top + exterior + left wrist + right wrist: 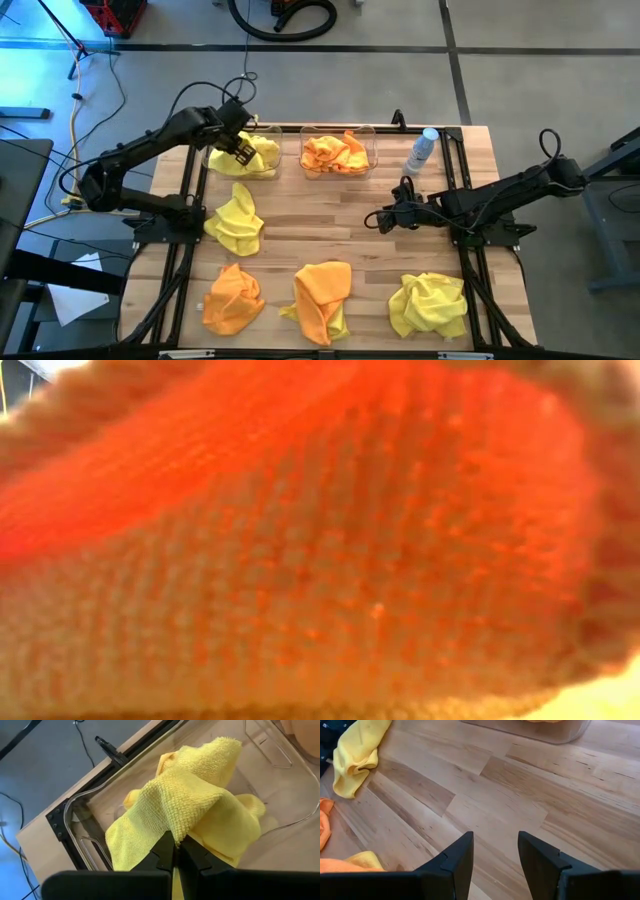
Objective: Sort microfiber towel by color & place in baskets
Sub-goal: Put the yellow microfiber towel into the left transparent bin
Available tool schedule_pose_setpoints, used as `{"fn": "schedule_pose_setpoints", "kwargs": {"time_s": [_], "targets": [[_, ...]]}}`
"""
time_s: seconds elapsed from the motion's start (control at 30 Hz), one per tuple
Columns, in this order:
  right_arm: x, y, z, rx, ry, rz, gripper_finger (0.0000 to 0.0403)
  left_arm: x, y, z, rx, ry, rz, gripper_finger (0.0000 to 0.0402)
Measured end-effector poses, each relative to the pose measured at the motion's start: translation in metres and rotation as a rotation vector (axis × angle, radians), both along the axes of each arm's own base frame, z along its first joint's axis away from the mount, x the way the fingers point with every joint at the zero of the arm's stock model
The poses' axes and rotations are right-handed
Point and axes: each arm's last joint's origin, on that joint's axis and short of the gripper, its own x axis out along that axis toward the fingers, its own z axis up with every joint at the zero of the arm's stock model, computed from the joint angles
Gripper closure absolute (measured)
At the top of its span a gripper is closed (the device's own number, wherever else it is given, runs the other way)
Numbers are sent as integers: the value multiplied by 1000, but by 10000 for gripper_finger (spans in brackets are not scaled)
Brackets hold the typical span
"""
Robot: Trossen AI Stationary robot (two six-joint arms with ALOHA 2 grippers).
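Two clear baskets stand at the table's far edge. The left basket [272, 172] [75, 815] holds a yellow towel [262, 155] [200, 795], and my left gripper [240, 150] [176, 845] is over it, shut on that towel. The right basket [372, 135] holds an orange towel [335, 152]. On the table lie one yellow towel [236, 220] at the left, two orange towels [232, 298] [322, 295] near the front, and another yellow towel [430, 303] at the front right. My right gripper [380, 218] [495, 855] hangs open over bare wood at mid-table. My left gripper pinches a raised fold of the yellow towel [175, 827] between its two fingertips. The fingers come from above, slanting down into the left basket. The rest of the towel spreads out slack below the fingers and lies on the basket's floor.
A small pale bottle with a blue top [422, 150] stands right of the orange basket. An orange cloth [320, 540] fills the whole low view. Bare wood lies between the baskets and the front row of towels. Black frame rails run along the table's left and right sides.
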Motion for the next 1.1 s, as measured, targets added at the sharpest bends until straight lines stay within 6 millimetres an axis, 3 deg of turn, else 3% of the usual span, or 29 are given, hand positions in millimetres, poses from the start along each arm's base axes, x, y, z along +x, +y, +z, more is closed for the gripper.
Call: {"fn": "schedule_pose_setpoints", "kwargs": {"time_s": [1.1], "targets": [[0, 0, 0, -6, 3, 4, 254, 1, 1, 1, 6, -25, 22, 401]]}}
